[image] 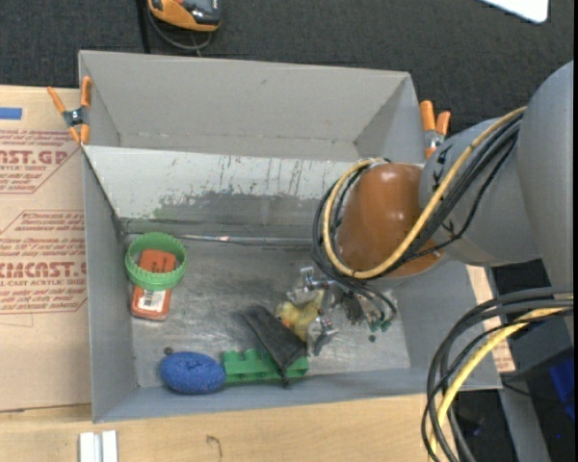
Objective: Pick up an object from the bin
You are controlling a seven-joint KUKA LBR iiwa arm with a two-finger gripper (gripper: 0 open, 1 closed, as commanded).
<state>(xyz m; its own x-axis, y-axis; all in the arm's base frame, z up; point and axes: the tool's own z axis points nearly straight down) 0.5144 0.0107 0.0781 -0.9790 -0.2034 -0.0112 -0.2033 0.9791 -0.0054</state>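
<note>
My gripper (315,307) is low in the bin's front middle, under the arm's orange cover. It is open, one metal fingertip (308,280) toward the back and the other toward the front. A small yellowish thing (295,314) lies between the fingertips, at their left side; I cannot tell whether they touch it. Just left of the front fingertip a flat black piece (274,339) lies slanted. Its lower end rests on a green block (252,365) near the front wall.
A blue lumpy ball (193,372) sits in the front left corner. By the left wall a green ring (156,261) lies over an orange labelled thing (150,299). A small dark green bit (374,333) lies right of the gripper. The arm and its cables cover the bin's right side.
</note>
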